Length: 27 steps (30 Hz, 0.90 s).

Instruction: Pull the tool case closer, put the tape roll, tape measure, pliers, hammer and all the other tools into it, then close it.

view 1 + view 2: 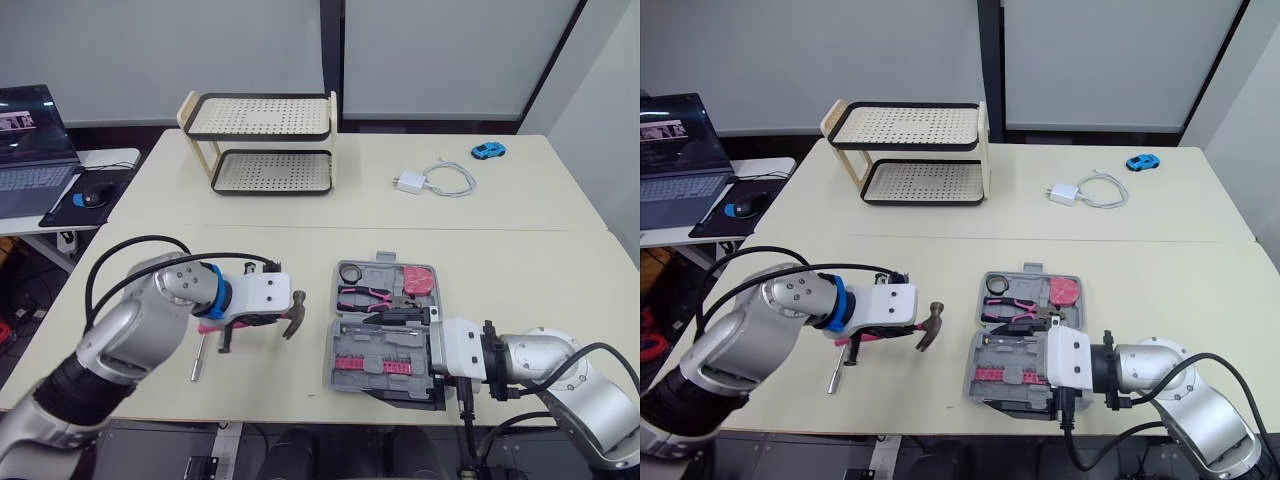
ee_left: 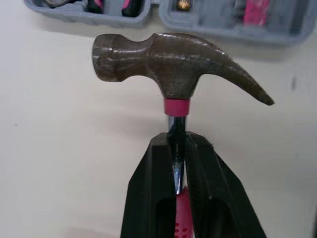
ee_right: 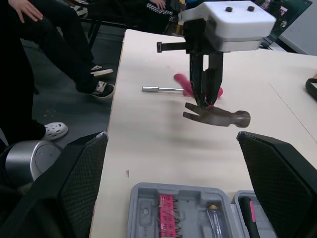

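Head stereo looking down, wrists sharing hammer [image 2: 173,64]

We see the hammer [image 2: 173,64] with a dull, dark metal head, worn and slightly rough, a glossy pink plastic collar and a polished metal neck. The left hand [image 2: 177,144] looks to us like matt black plastic. The tool case [image 3: 143,198] is matt grey moulded plastic, and the desk [image 1: 300,210] is smooth and matt.
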Tool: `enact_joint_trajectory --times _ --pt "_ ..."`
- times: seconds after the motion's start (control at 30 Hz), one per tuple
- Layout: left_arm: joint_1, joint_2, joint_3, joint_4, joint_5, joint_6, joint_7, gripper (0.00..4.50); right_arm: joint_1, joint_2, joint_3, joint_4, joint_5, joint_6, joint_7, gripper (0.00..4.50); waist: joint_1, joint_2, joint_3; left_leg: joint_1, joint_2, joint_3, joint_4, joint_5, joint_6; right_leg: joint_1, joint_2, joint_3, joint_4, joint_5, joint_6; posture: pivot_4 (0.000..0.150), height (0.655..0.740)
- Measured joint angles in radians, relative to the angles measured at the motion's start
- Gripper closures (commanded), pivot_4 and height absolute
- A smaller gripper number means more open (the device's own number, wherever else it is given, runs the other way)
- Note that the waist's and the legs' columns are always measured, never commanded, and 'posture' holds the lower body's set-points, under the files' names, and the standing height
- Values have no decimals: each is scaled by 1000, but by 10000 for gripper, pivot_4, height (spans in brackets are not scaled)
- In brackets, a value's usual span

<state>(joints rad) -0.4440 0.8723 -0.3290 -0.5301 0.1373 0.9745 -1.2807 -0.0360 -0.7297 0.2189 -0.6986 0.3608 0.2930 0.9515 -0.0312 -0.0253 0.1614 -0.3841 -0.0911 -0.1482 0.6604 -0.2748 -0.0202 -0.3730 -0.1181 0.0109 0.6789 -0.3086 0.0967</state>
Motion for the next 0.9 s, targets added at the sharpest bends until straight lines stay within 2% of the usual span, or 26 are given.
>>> enact_joint_trajectory --times 0.17,0.3,0.47,0.63,0.9 --pt "-2 -129 42 -116 -53 443 166 44852 0 6 0 0 -7 -1 0 0 2 -1 0 0 0 0 0 0 0 0 0 0 0 0 0 1500 7400" --pt "37 -203 94 -143 -56 605 335 44852 8 6 1 0 -7 -2 0 0 2 -1 0 0 0 0 0 0 -1 0 0 1 0 0 0 1500 7400" --pt "127 -327 177 -122 -71 635 497 44852 4 6 0 0 -5 1 1 0 8 -1 1 0 0 0 0 0 -1 0 -1 1 -1 0 -1 1500 7400" --pt "140 -370 191 -81 -100 635 621 44852 -1 6 0 0 -4 5 1 0 16 -1 1 0 -1 0 0 0 -2 0 -2 1 -2 0 -1 1500 7400" --pt "105 -386 192 30 -168 635 745 44852 -1 7 0 -2 8 21 -13 0 20 -1 1 0 -1 0 0 0 -2 0 -2 1 -2 0 -1 1500 7400"
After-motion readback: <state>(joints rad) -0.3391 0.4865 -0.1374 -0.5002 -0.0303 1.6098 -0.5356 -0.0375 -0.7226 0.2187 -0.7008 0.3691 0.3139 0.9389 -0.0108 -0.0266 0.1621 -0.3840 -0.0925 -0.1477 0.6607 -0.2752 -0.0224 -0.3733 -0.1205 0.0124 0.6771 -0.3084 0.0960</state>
